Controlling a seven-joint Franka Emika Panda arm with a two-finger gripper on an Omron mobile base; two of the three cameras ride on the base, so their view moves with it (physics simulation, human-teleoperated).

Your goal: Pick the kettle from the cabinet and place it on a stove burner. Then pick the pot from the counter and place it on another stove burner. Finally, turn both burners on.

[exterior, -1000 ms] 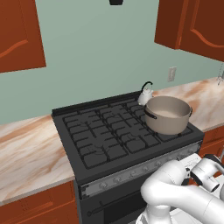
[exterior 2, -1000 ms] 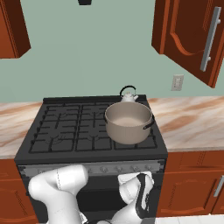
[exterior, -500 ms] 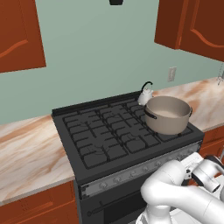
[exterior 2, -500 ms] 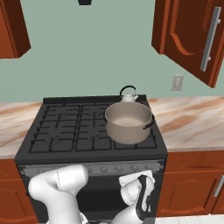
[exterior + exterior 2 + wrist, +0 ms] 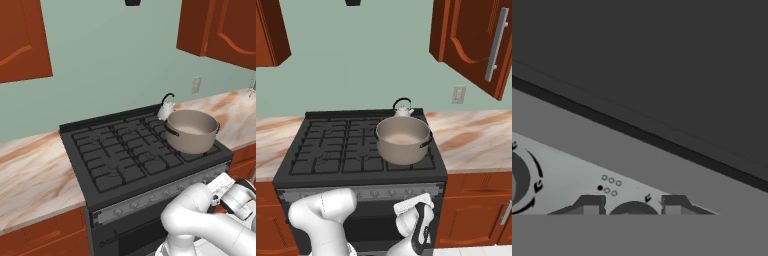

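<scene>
The small silvery kettle (image 5: 166,106) (image 5: 403,109) stands on the back right stove burner. In front of it the wide grey-beige pot (image 5: 191,131) (image 5: 403,140) sits on the front right burner of the black stove (image 5: 120,155) (image 5: 346,150). My gripper (image 5: 632,205) (image 5: 417,197) is low, pressed against the stove's front panel below the pot. In the hand view its two fingertips (image 5: 589,204) sit either side of a round dark knob (image 5: 633,210), closed against it. A second knob (image 5: 517,182) shows at the left edge.
The cream marble counter (image 5: 471,140) (image 5: 30,175) runs on both sides of the stove. The reddish-brown cabinet (image 5: 471,55) with the silver bar handle hangs at the upper right, door swung out. Wooden base cabinets (image 5: 476,210) flank the oven front.
</scene>
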